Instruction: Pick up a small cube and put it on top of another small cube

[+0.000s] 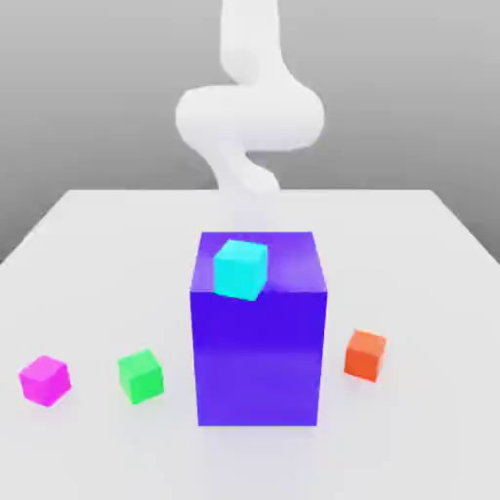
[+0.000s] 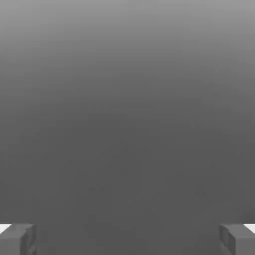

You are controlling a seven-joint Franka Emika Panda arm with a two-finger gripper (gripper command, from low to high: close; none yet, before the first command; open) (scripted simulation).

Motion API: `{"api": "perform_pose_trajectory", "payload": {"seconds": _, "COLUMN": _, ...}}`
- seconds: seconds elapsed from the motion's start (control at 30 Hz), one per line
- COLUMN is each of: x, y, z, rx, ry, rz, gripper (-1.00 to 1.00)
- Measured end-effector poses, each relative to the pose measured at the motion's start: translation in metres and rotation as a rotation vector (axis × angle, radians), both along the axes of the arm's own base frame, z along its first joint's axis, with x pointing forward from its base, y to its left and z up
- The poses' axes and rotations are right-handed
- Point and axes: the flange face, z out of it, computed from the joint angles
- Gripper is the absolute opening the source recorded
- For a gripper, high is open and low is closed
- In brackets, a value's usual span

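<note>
The small magenta-pink cube [image 1: 44, 380] rests on the white table at the exterior view's left, near the front edge. In the hand view my gripper [image 2: 127, 240] is open: its grey fingertips [image 2: 17, 239] stand far apart with nothing between them, against plain grey. My white arm [image 1: 249, 117] rises behind the big blue-violet block [image 1: 259, 342], far from the magenta cube. A cyan cube [image 1: 240, 269] sits on the big block's top face.
A small green cube [image 1: 141, 375] stands just right of the magenta one. A small orange-red cube [image 1: 365, 354] lies to the right of the big block. The white table [image 1: 410, 244] stretches back to the arm's base.
</note>
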Motion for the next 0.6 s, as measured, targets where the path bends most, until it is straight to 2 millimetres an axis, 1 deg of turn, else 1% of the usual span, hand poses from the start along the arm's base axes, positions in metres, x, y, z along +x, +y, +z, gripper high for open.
{"api": "perform_pose_trajectory", "payload": {"seconds": 0.07, "x": 0.022, "y": -0.024, "z": -0.035, "rx": 0.059, "ry": 0.052, "rz": -0.128, "gripper": 0.0}}
{"api": "perform_pose_trajectory", "payload": {"seconds": 0.13, "x": 0.039, "y": -0.049, "z": -0.07, "rx": 0.115, "ry": 0.099, "rz": -0.253, "gripper": 0.0}}
{"api": "perform_pose_trajectory", "payload": {"seconds": 0.23, "x": 0.055, "y": -0.088, "z": -0.124, "rx": 0.197, "ry": 0.163, "rz": -0.442, "gripper": 0.0}}
{"api": "perform_pose_trajectory", "payload": {"seconds": 0.3, "x": 0.06, "y": -0.115, "z": -0.161, "rx": 0.251, "ry": 0.201, "rz": -0.57, "gripper": 0.0}}
{"api": "perform_pose_trajectory", "payload": {"seconds": 0.37, "x": 0.06, "y": -0.142, "z": -0.199, "rx": 0.305, "ry": 0.238, "rz": -0.699, "gripper": 0.0}}
{"api": "perform_pose_trajectory", "payload": {"seconds": 0.43, "x": 0.056, "y": -0.168, "z": -0.237, "rx": 0.359, "ry": 0.273, "rz": -0.83, "gripper": 0.0}}
{"api": "perform_pose_trajectory", "payload": {"seconds": 0.53, "x": 0.042, "y": -0.203, "z": -0.294, "rx": 0.439, "ry": 0.32, "rz": -1.028, "gripper": 0.0}}
{"api": "perform_pose_trajectory", "payload": {"seconds": 0.6, "x": 0.027, "y": -0.224, "z": -0.331, "rx": 0.491, "ry": 0.35, "rz": -1.163, "gripper": 0.0}}
